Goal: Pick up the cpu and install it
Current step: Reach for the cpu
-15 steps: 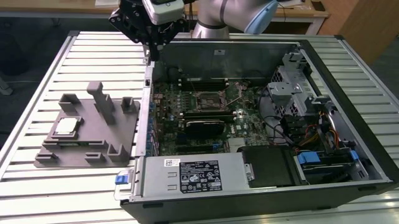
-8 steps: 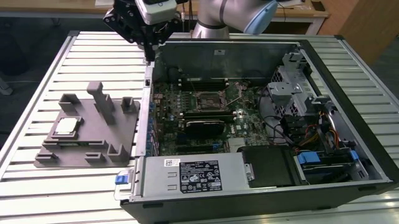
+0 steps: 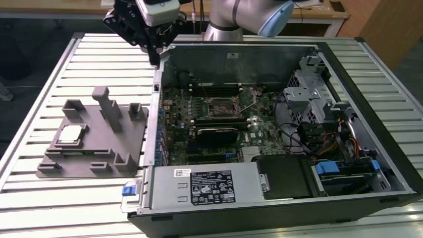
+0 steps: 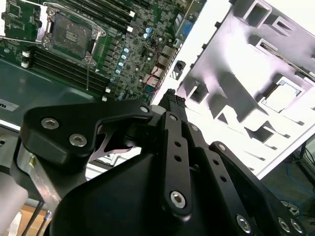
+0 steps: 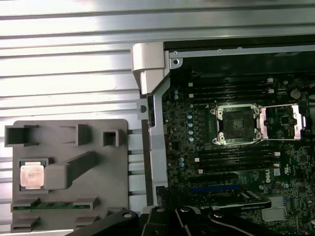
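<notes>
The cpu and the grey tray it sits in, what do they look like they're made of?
The cpu: probably a metal top, since it looks pale and shiny and catches the light. Its thin tan rim could be circuit board. The tray: likely moulded or printed plastic, with an even matt grey surface, blocky posts and no glare.

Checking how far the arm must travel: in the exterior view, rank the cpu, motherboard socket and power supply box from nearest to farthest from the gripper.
From the gripper, above the case at its far corner:
1. Motherboard socket, mid-case.
2. The cpu, in the grey tray on the exterior view's left.
3. Power supply box, at the case's near edge.
</notes>
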